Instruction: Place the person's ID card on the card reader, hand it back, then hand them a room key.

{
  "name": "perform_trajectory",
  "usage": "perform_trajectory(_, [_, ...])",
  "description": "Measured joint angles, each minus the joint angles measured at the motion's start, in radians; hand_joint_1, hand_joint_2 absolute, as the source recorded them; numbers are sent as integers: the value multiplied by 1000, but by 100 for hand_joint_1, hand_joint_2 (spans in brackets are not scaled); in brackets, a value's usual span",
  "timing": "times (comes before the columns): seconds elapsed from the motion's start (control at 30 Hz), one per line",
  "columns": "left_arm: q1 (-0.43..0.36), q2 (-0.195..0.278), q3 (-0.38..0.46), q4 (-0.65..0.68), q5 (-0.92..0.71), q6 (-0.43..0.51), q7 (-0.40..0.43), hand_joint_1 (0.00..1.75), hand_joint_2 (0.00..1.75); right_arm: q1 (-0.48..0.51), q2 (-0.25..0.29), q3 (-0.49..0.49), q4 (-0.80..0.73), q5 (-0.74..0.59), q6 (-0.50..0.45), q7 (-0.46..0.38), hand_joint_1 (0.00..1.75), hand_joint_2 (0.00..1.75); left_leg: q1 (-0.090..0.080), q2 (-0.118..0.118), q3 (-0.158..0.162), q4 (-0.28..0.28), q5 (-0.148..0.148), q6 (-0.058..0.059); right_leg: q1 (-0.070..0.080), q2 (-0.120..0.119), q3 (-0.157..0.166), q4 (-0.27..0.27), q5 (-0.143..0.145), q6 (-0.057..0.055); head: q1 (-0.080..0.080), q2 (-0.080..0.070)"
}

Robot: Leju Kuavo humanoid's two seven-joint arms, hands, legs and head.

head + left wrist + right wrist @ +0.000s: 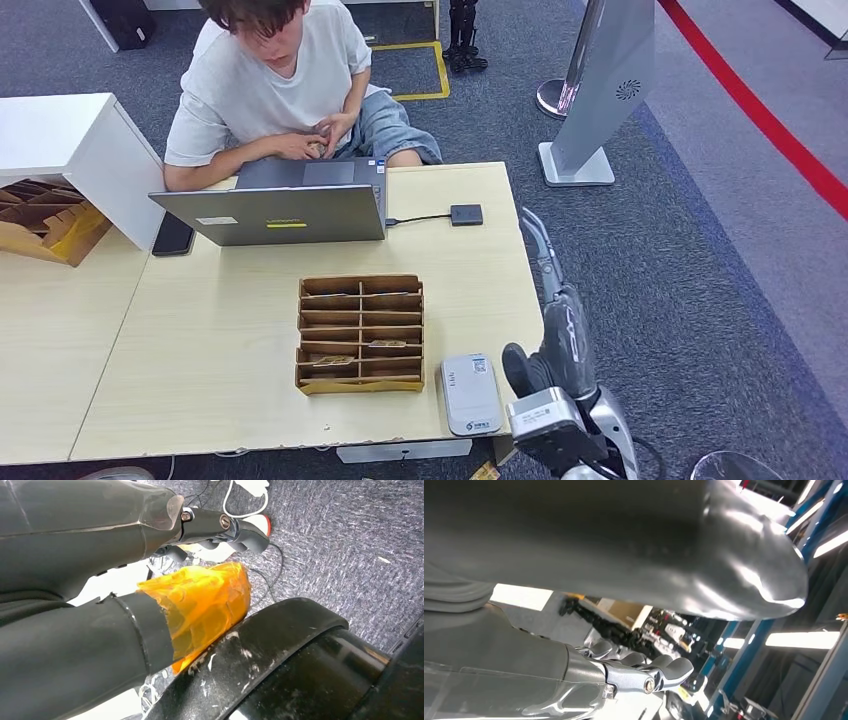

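- The right hand [555, 335] was raised beside the table's [200, 330] right edge, fingers straight and apart, holding nothing (its wrist view [644, 672] faced ceiling lights, fingers extended, touching nothing).
- The left hand [200, 565] hung over carpet, thumb wrapped in orange tape, fingers loosely extended with nothing between them.
- The card reader [470, 393] lay at the table's front edge, just right of the wooden key rack [361, 333].
- The person [280, 90] sat behind a laptop [275, 212] at the far edge, both hands together; whether they held the ID card was impossible to tell.
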Motion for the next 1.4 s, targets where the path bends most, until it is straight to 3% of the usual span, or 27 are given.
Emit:
perform_trajectory(0.43, [-2, 0, 1, 0, -9, -6, 0, 0, 0, 6, -16, 18, 39, -76, -4, -52, 0, 0, 0, 0, 0, 0, 0, 0, 0, 0, 0, 0, 0, 0, 0, 0])
perform_trajectory(0.67, [-10, 0, 1, 0, -36, -32, -4, 0, 0, 37, -18, -5, 93, -234, 113, -172, 0, 0, 0, 0, 0, 0, 0, 0, 0, 0, 0, 0, 0, 0, 0, 0])
perform_trajectory(0.83, [-13, 0, 1, -1, -43, -38, -4, 0, 0, 54, -17, -47, 154, -278, 148, -207, 0, 0, 0, 0, 0, 0, 0, 0, 0, 0, 0, 0, 0, 0, 0, 0])
perform_trajectory(1.4, [-16, 0, 1, -1, -54, -36, 0, 0, 0, 69, -17, -78, 247, -316, 164, -216, 0, 0, 0, 0, 0, 0, 0, 0, 0, 0, 0, 0, 0, 0, 0, 0])
